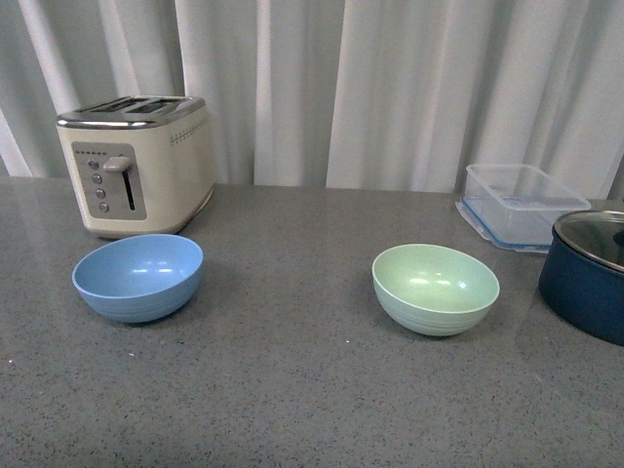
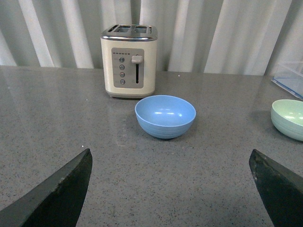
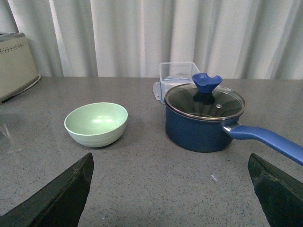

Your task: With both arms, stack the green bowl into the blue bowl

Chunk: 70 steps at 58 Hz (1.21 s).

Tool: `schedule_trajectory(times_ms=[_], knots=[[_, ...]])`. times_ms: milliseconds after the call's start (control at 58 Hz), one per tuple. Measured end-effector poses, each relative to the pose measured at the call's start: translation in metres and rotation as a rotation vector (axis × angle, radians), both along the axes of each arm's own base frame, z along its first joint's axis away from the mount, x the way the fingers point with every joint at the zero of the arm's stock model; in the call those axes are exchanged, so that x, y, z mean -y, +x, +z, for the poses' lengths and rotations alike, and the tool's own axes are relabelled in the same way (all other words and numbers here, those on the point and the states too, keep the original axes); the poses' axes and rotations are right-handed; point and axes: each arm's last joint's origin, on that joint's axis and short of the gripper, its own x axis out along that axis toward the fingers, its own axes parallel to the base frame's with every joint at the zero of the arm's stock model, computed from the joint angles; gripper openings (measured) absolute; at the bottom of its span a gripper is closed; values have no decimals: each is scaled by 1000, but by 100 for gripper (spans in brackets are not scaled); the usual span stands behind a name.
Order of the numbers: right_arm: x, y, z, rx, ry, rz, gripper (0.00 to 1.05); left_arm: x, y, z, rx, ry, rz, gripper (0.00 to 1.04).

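The green bowl (image 1: 435, 288) stands upright and empty on the grey counter, right of centre. The blue bowl (image 1: 138, 277) stands upright and empty at the left, in front of the toaster. Neither arm shows in the front view. In the left wrist view the blue bowl (image 2: 165, 116) lies ahead of my left gripper (image 2: 170, 189), which is open and empty, well short of it; the green bowl (image 2: 289, 118) shows at the edge. In the right wrist view the green bowl (image 3: 96, 124) lies ahead and to one side of my open, empty right gripper (image 3: 170, 191).
A cream toaster (image 1: 136, 163) stands at the back left. A clear plastic container (image 1: 522, 205) and a dark navy lidded pot (image 1: 591, 273) stand at the right; the pot's blue handle (image 3: 267, 138) points toward my right gripper. White curtains hang behind the counter.
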Motion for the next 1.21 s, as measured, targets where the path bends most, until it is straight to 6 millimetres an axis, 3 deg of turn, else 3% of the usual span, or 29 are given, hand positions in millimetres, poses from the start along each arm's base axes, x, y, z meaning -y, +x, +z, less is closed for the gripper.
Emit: schedule_trajectory(times_ms=[483, 621, 914, 1034, 1207], knots=[[0, 0, 0, 0, 0, 0, 95, 0, 0, 0, -7, 3, 10, 98], [0, 0, 0, 0, 0, 0, 95, -6, 8, 2, -269, 46, 207, 98], [0, 0, 0, 0, 0, 0, 95, -29, 50, 75, -263, -41, 186, 98], [0, 0, 0, 0, 0, 0, 95, -40, 82, 96, -312, -111, 181, 98], [0, 0, 0, 0, 0, 0, 95, -50, 140, 108, -426, -190, 211, 98]])
